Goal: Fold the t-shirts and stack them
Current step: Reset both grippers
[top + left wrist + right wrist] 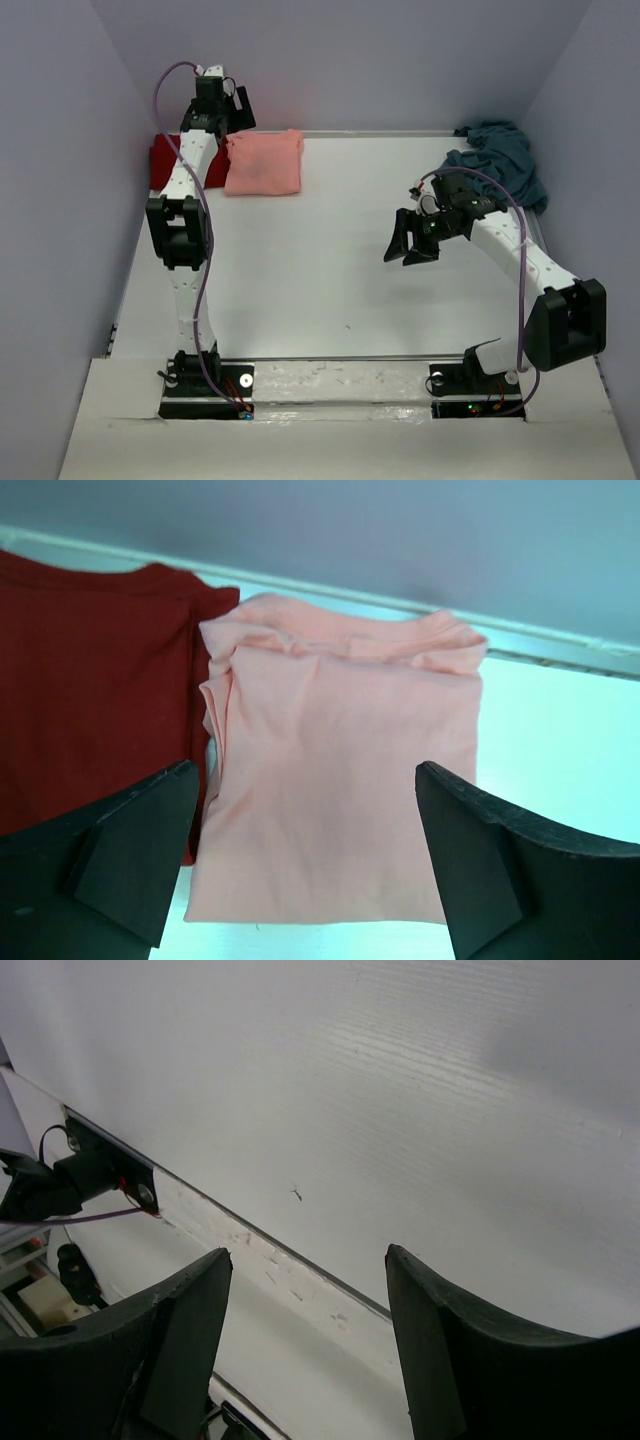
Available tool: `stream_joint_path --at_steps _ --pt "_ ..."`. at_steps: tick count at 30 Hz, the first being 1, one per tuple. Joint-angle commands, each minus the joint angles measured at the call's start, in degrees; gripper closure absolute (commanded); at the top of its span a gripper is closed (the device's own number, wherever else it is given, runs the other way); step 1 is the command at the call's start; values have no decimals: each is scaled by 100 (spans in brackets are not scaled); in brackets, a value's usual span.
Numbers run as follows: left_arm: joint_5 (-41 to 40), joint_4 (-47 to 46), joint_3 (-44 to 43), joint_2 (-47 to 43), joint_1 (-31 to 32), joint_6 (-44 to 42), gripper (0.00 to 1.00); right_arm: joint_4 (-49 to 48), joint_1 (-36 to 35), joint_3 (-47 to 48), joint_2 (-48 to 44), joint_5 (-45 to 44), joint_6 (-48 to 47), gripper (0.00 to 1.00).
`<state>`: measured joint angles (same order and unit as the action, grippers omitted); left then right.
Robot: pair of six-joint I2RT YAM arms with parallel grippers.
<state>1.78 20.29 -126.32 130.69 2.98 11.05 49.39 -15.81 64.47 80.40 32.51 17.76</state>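
Observation:
A folded salmon-pink t-shirt (265,163) (340,780) lies flat at the back left of the table. Its left edge rests against a folded dark red t-shirt (160,160) (90,700), which the left arm partly hides in the top view. My left gripper (236,108) (305,770) hovers above the pink shirt, open wide with nothing between its fingers. A teal-blue t-shirt (500,160) sits crumpled in the back right corner. My right gripper (405,245) (308,1252) hangs open and empty over bare table right of centre, short of the teal shirt.
Grey walls (380,60) close in the table at the back and on both sides. A white strip (340,375) (300,1280) runs along the table's near edge between the two arm bases. The left arm's base and cables (80,1185) show in the right wrist view.

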Motion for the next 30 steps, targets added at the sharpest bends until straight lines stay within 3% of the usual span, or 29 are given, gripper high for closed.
stream_joint_path --at_steps 1,6,15,23,30 --pt "-117 -106 169 -842 97 20 1 -148 26 198 46 168 -88 31" --pt "-591 527 713 -1431 211 424 1 -245 26 224 107 168 -88 31" --pt "-1039 1134 3541 -3171 895 785 1 -474 26 382 265 -139 -79 31" --pt "-1031 1196 4781 -4683 1432 1180 1 -526 26 348 -15 -632 -167 31" --pt "-952 1187 5697 -5774 1459 1382 1 -720 26 119 -508 -852 -124 31"
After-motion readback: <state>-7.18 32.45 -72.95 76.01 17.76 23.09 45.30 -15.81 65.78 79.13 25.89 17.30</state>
